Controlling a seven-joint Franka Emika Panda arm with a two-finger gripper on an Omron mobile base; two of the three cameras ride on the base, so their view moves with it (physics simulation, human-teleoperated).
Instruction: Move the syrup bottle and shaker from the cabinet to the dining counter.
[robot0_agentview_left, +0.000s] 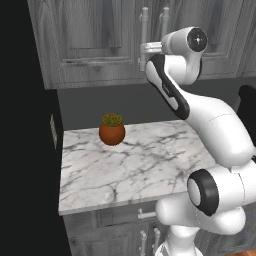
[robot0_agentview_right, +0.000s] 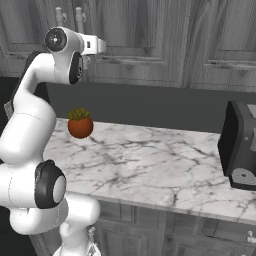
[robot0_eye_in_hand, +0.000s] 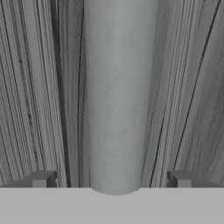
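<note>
The grey wood-grain cabinet (robot0_agentview_left: 90, 40) (robot0_agentview_right: 150, 35) hangs above the worktop with its doors shut. The syrup bottle and the shaker are hidden. The dining counter is out of view. My gripper (robot0_agentview_left: 143, 51) (robot0_agentview_right: 101, 46) is raised to the cabinet's front at a long silver bar handle (robot0_agentview_left: 144, 25). In the hand view the handle (robot0_eye_in_hand: 116, 96) runs straight up the middle against the door's grain. It stands between my two fingertips (robot0_eye_in_hand: 41, 178), which are spread wide on either side of it. The gripper (robot0_eye_in_hand: 111, 179) is open around the handle, with a gap on each side.
Below the cabinet lies a short marble worktop (robot0_agentview_left: 150, 165) (robot0_agentview_right: 165, 165) with an orange plant pot (robot0_agentview_left: 111, 131) (robot0_agentview_right: 80, 125) near its back left. A dark appliance (robot0_agentview_right: 242, 150) stands at its right end. A tall black unit (robot0_agentview_left: 25, 150) borders its left side.
</note>
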